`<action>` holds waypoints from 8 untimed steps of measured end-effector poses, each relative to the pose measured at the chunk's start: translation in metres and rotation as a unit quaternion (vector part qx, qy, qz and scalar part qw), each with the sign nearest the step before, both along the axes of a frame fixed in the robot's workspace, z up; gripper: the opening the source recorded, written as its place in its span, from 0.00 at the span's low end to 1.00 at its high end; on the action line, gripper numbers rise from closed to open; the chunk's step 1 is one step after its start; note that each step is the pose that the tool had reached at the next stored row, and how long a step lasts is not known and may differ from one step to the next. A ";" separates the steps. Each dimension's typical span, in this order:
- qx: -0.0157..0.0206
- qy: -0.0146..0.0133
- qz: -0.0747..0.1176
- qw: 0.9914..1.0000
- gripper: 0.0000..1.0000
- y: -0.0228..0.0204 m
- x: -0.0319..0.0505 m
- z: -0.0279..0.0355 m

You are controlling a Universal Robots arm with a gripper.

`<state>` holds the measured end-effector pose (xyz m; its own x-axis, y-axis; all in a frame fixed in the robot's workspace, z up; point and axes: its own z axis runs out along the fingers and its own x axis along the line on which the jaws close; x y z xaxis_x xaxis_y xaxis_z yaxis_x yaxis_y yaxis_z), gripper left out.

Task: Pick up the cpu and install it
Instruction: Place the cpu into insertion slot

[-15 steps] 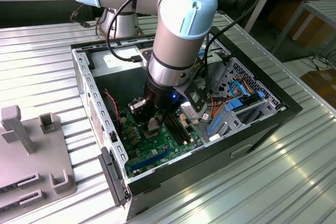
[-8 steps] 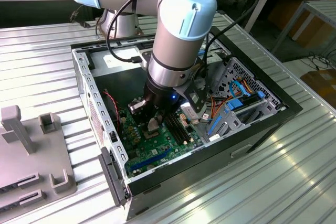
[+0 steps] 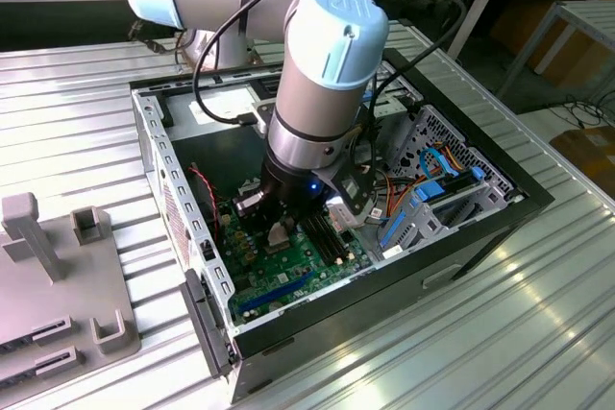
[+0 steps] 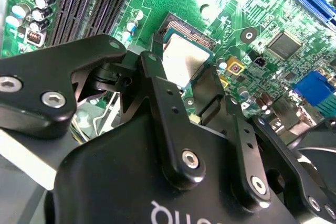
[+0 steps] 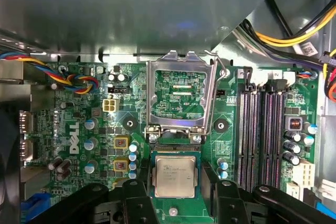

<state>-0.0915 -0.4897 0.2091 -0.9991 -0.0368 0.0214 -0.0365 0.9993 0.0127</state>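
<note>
While the arm reaches into the computer case, its hand clamps the cpu. It sits just beside the raised socket frame.

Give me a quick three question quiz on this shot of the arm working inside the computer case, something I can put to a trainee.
1. True or false: the hinged metal frame on the motherboard is closed down over the cpu.
2. What is the gripper shut on? A) a memory stick B) the cpu C) a bundle of cables
3. Fill in: the long memory slots beside the frame are coloured ___.

Key: 1 false, the frame stands open and the cpu lies clear of it, between the gripper's fingers; 2 B; 3 black.
</note>
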 end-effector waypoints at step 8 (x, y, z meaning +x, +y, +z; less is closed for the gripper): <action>0.000 0.000 0.000 1.000 0.47 -0.0023 -0.0001 -0.0070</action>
